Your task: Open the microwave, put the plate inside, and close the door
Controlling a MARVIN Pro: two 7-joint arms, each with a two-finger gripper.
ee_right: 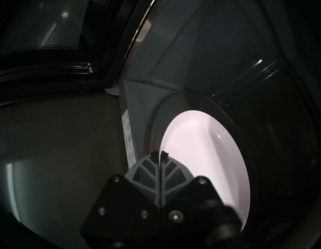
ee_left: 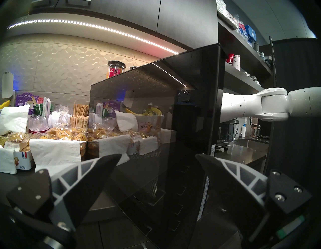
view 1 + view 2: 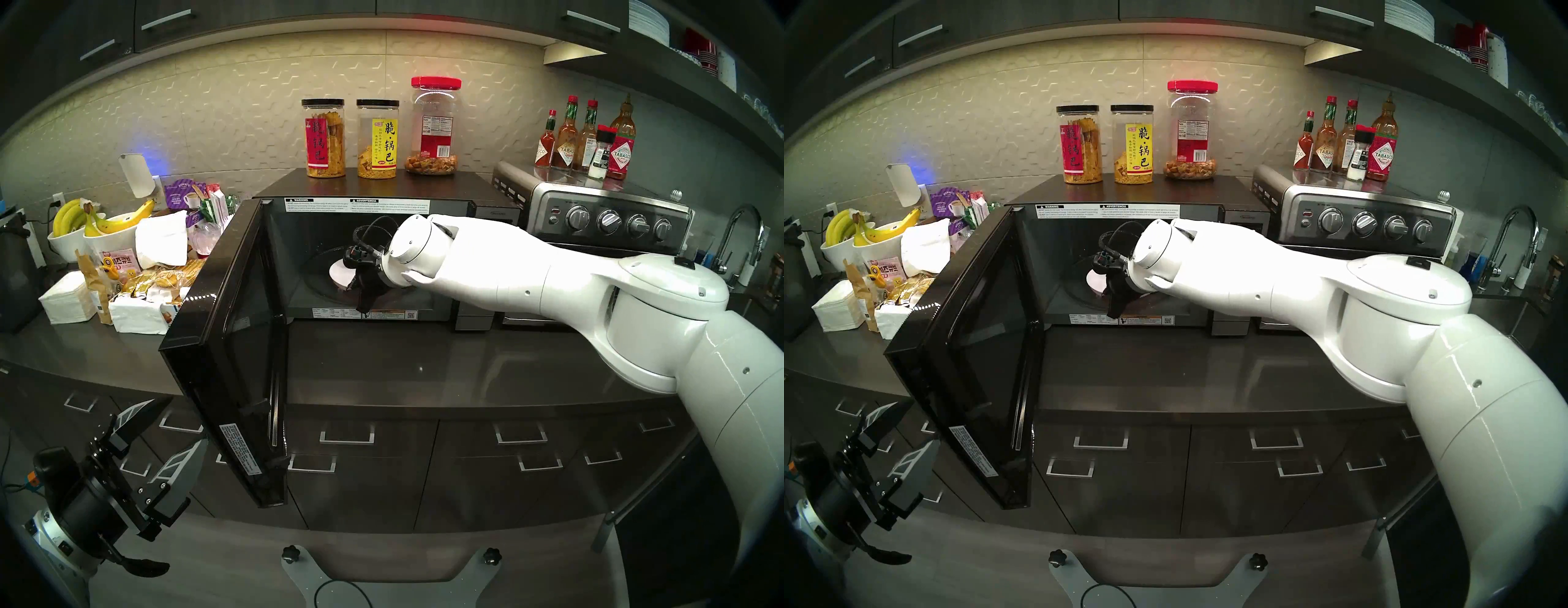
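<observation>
While the plate (image 1: pixel 205 156) is lying inside the microwave (image 3: pixel 382 187), over the glass turntable (image 1: pixel 243 132), I am pinching its near rim with my right tool (image 1: pixel 160 153); the two fingers are pressed together on that thin edge, so the plate is hanging from one side. In my wrist view the rim I am holding is sitting at about seven o'clock on the plate, and the far rim at one o'clock is pointing at the dark back wall. Whether the plate is already resting on the glass or floating just above it, I cannot tell. I judge that gripping the edge is letting me reach in through the opening without knocking the frame.

The door (image 3: pixel 220 339) is standing wide open at nine o'clock from the cavity, swung out over the bench (image 3: pixel 424 365) edge, which is giving my right arm room. My left tool (image 3: pixel 163 437) is waiting at about seven o'clock in the head view, below the door's free corner, fingers spread fully apart and holding nothing; I take it to be parked there to push the door shut afterwards.

Above the opening, stickers are reading "WARNING" and "ADVERTENCIA". On top of the microwave, snack jars (image 3: pixel 352 140) are carrying large Chinese characters. At two o'clock, bottles marked "TABASCO" (image 3: pixel 621 140) are standing on the toaster oven (image 3: pixel 594 212). A purple "NONNI'S" packet (image 2: pixel 23 102) is showing at nine o'clock.
</observation>
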